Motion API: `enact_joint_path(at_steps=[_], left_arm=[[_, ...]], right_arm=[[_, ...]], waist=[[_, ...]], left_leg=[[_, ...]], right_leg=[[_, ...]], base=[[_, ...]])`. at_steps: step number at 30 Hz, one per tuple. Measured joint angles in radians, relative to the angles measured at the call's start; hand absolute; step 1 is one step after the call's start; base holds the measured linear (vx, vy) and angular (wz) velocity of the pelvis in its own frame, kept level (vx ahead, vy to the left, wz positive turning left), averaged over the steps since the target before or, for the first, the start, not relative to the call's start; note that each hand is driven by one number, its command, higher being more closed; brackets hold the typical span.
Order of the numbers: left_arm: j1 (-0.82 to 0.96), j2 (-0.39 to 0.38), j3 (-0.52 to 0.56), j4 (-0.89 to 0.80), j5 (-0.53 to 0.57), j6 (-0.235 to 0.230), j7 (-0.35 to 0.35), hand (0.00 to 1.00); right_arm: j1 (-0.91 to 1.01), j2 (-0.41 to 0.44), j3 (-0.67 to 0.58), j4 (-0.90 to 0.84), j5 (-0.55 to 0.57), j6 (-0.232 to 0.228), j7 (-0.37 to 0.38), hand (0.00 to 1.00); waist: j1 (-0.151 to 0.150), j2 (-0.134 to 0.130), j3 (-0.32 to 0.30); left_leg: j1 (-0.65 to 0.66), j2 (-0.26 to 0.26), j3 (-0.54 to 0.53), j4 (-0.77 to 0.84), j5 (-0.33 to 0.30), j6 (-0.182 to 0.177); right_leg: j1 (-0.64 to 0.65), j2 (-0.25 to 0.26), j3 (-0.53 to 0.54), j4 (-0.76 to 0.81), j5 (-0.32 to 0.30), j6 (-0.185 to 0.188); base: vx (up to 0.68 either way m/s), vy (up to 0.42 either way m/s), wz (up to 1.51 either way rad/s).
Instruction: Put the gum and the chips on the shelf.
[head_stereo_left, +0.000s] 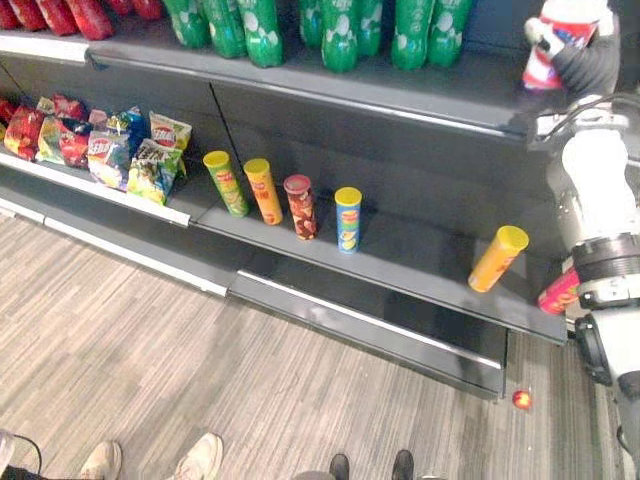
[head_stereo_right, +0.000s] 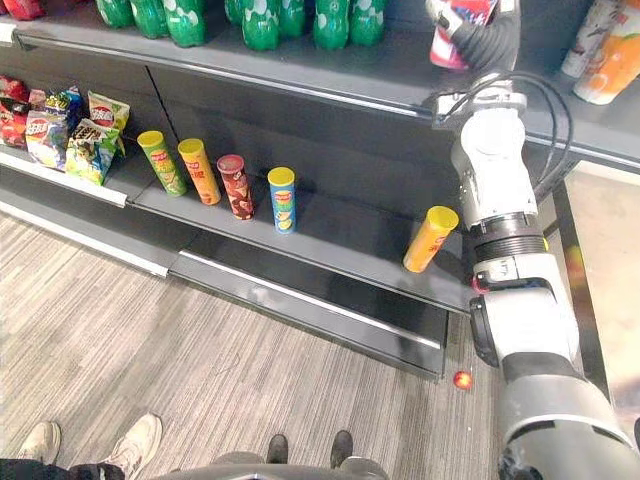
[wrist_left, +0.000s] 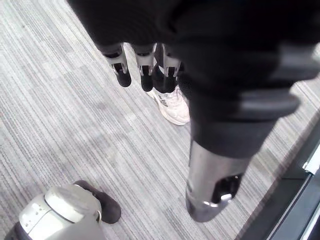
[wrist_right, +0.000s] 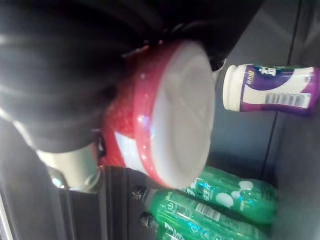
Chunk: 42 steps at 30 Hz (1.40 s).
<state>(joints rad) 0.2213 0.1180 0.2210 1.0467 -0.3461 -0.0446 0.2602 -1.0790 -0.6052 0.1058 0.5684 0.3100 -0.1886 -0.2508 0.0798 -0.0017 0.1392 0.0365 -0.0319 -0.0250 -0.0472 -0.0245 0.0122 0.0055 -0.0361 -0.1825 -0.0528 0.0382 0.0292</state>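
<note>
Right wrist view: right hand (wrist_right: 60, 75) curled tight round a red round plastic gum tub with a white lid (wrist_right: 170, 115). Holds it up at the dark top shelf (head_stereo_left: 480, 80), near green plastic bottles (wrist_right: 215, 200) and a purple-and-white bottle (wrist_right: 272, 92). Orange chips tube with a yellow lid (head_stereo_left: 497, 258) tilted on the lower shelf (head_stereo_left: 420, 250), apart from four upright tubes (head_stereo_left: 300, 205). Left hand (wrist_left: 146, 62) over grey floor (wrist_left: 75, 125), fingers slack, holding nothing.

Shelf (head_stereo_left: 420, 240) dark grey. Bottles (head_stereo_left: 340, 35) on its top level green, white print. Gum tub (wrist_right: 165, 115) red, white lid. On the shelf's lower level: green tube (head_stereo_left: 226, 183), orange tube (head_stereo_left: 264, 190), dark red tube (head_stereo_left: 300, 206), blue tube (head_stereo_left: 347, 219), mostly yellow lids. Floor (head_stereo_left: 120, 340) below the shelf grey, streaked.
</note>
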Motion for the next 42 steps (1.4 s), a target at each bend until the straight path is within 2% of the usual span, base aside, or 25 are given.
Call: enact_joint_path(at_steps=[5,12,15,19,24,29,30,42], left_arm=[[-0.005,-0.001,-0.023,-0.031,-0.005,-0.001,-0.002,0.0],[-0.01,-0.001,-0.032,-0.031,-0.006,-0.005,-0.003,0.0],[-0.025,-0.001,-0.048,-0.031,-0.015,-0.023,-0.005,0.0],[-0.03,-0.002,-0.057,-0.03,-0.044,-0.034,-0.007,0.0],[-0.034,-0.002,-0.058,-0.03,-0.044,-0.035,-0.008,0.0],[-0.045,-0.002,-0.062,-0.029,-0.044,-0.04,-0.01,0.0],[-0.046,-0.002,-0.063,-0.029,-0.044,-0.04,-0.011,0.0],[-0.059,-0.003,-0.078,-0.021,-0.044,-0.04,-0.019,0.0]], right_arm=[[-0.009,0.0,0.0,0.014,-0.037,-0.034,-0.055,1.0],[-0.031,0.001,0.002,0.043,-0.067,-0.038,-0.118,1.0],[-0.061,0.001,0.002,0.07,-0.075,-0.05,-0.139,1.0],[-0.078,0.001,0.002,0.074,-0.077,-0.074,-0.149,1.0],[-0.08,0.002,0.002,0.067,-0.087,-0.11,-0.159,1.0],[-0.08,0.002,0.002,0.067,-0.106,-0.123,-0.158,1.0],[-0.08,0.002,0.002,0.066,-0.107,-0.123,-0.158,0.0],[-0.076,0.002,0.007,0.056,-0.113,-0.145,-0.142,0.0]], waist=[[0.01,0.008,0.024],[0.01,0.026,0.064],[0.01,0.039,0.092],[0.01,0.048,0.105],[0.01,0.047,0.119],[0.009,0.048,0.125],[0.009,0.048,0.126],[0.009,0.051,0.132]], left_leg=[[-0.017,0.0,-0.015,0.017,-0.002,-0.003],[-0.045,0.0,-0.018,0.035,-0.003,-0.004],[-0.054,0.002,-0.022,0.049,-0.005,-0.007],[-0.057,0.004,-0.022,0.051,-0.006,-0.008],[-0.073,0.005,-0.025,0.059,-0.006,-0.008],[-0.08,0.005,-0.021,0.068,-0.007,-0.009],[-0.081,0.005,-0.021,0.068,-0.007,-0.009],[-0.078,0.006,-0.015,0.068,-0.008,-0.01]], right_leg=[[-0.003,0.0,-0.013,0.0,0.0,0.0],[-0.019,0.0,-0.022,-0.001,0.004,-0.006],[-0.02,0.001,-0.03,-0.001,0.005,-0.008],[-0.021,0.003,-0.03,-0.001,0.006,-0.009],[-0.035,0.003,-0.031,0.004,0.006,-0.009],[-0.039,0.003,-0.031,0.006,0.006,-0.009],[-0.039,0.003,-0.031,0.006,0.006,-0.009],[-0.04,0.003,-0.025,0.006,0.006,-0.009]], base=[[-0.01,-0.014,0.1],[0.0,-0.001,0.02],[-0.01,-0.004,0.05],[0.0,0.0,0.0],[0.0,0.0,0.0],[0.0,0.0,0.0],[0.0,0.0,0.0],[0.0,0.0,0.0]])
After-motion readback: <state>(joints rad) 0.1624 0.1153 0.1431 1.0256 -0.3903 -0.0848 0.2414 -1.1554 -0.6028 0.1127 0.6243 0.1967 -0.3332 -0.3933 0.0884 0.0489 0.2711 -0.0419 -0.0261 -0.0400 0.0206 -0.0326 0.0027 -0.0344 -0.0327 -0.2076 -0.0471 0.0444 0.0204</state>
